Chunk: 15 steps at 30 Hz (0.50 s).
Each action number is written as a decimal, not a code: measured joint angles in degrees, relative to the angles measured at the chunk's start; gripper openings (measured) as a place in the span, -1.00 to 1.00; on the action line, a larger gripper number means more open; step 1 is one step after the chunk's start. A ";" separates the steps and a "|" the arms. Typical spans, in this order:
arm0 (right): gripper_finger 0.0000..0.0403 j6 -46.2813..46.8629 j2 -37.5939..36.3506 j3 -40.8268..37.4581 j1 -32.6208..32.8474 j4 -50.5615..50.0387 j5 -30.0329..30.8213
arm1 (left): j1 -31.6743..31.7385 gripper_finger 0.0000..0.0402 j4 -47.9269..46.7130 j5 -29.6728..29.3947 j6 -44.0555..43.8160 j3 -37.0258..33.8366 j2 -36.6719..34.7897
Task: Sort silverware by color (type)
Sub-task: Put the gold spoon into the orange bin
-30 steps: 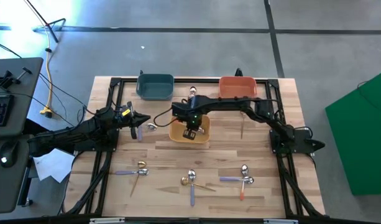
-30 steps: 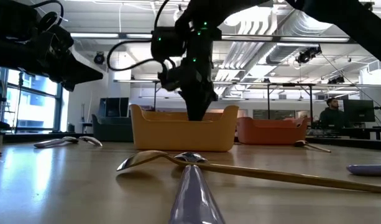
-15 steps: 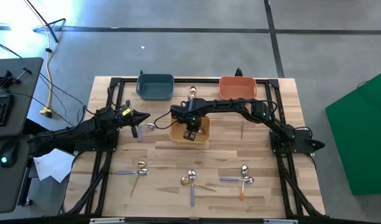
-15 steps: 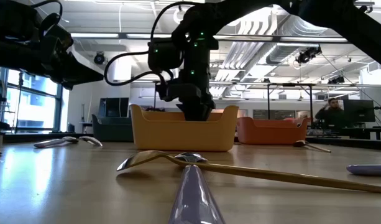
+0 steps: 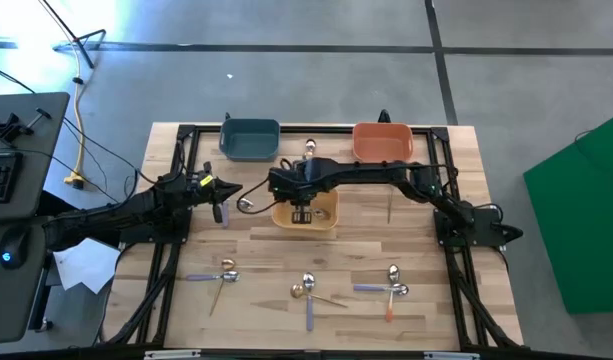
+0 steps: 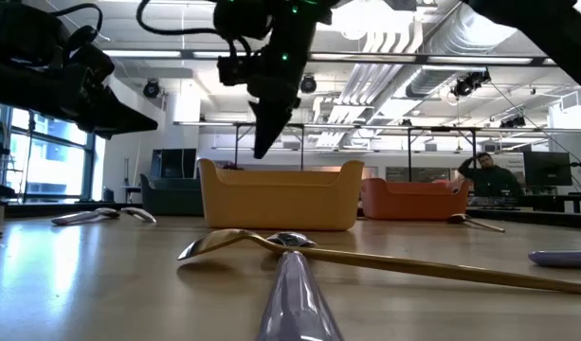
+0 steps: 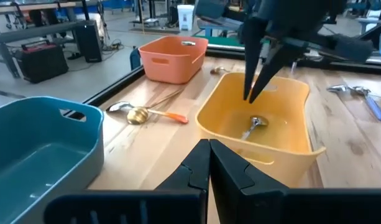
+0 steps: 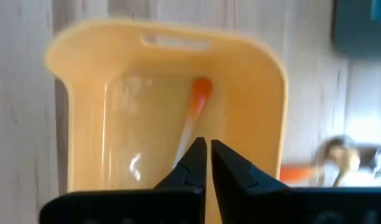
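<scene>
A: Item 1, right end effector [image 6: 262, 152]: held above the yellow bin [image 5: 306, 211], fingers pinched together, nothing gripped. One orange-handled spoon [image 8: 193, 115] is seen lying inside that bin.

B: Item 2, left end effector [image 7: 209, 163]?

A: Parked at the worktop's [image 5: 426, 330] left side, near a spoon [image 5: 246, 204]; fingers closed, empty.

B: Rest of silverware?

A: Approx. three clusters along the near edge: lavender + gold spoons [image 5: 221, 277] left, a crossed pair [image 5: 307, 292] centre, lavender + orange pair [image 5: 389, 288] right. One more orange-handled spoon [image 7: 146, 114] is noted betw. the teal bin [image 5: 250, 139] and orange bin [image 5: 382, 140].

B: Risks from here?

A: Judged as follows. (1) Crossed spoons: two could be lifted at once, or one flicked off, if the pinch is made at the overlap. (2) Thin gold handles lie flat, so a slip is likely if the fingers are lowered too shallow. (3) Bin rim could be clipped if the right arm is swung out low. (4) Colour mix-up: wrong bin is poss. w/ shiny heads looking alike.
</scene>
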 joint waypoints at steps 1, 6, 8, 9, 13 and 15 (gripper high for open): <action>-0.95 -0.56 -0.91 -2.19 -0.10 3.22 -0.01 | 0.00 -1.00 0.10 0.00 0.01 0.00 0.32; -0.99 -2.73 -9.38 -20.13 -0.88 25.16 -0.63 | -0.79 -1.00 0.31 0.42 -0.11 0.00 0.95; -0.99 -3.04 -14.41 -28.88 -0.72 34.64 -0.89 | -1.34 -1.00 0.85 1.58 -0.18 0.00 1.01; -0.99 -3.08 -17.25 -33.81 -0.72 39.65 -1.05 | -1.64 -1.00 1.21 2.36 -0.20 0.00 1.05; -0.99 -3.78 -29.27 -52.95 -0.92 60.74 -1.09 | -2.55 -1.00 2.36 4.39 0.48 0.00 1.16; -1.00 -4.60 -35.17 -62.08 -1.66 72.76 -1.06 | -2.82 -1.00 2.45 4.44 0.73 0.00 1.40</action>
